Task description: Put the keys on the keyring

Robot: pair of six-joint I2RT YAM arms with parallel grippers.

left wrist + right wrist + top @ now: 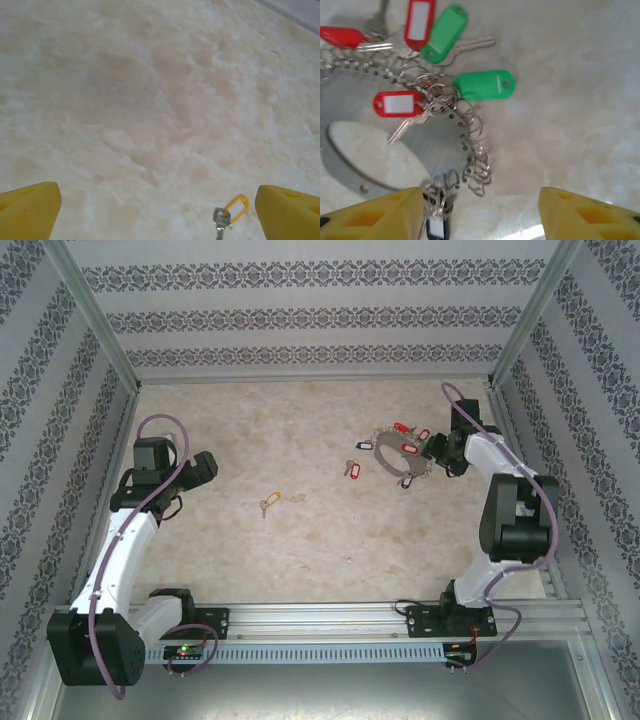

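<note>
We see the right gripper (479, 200) spread over the keyring (472, 131) near the right wall (580, 420); left gripper (157, 195) spread above open table (300, 540).

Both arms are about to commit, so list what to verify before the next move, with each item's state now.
1. Left gripper open: ok.
2. Yellow-tagged key centred in its jaws: not ok, it lies off to one side.
3. Red-tagged key lying apart from the keyring: ok.
4. Right gripper clamped on the keyring: not ok, jaws apart around its edge.
5. Keyring's opening located: cannot tell.
</note>
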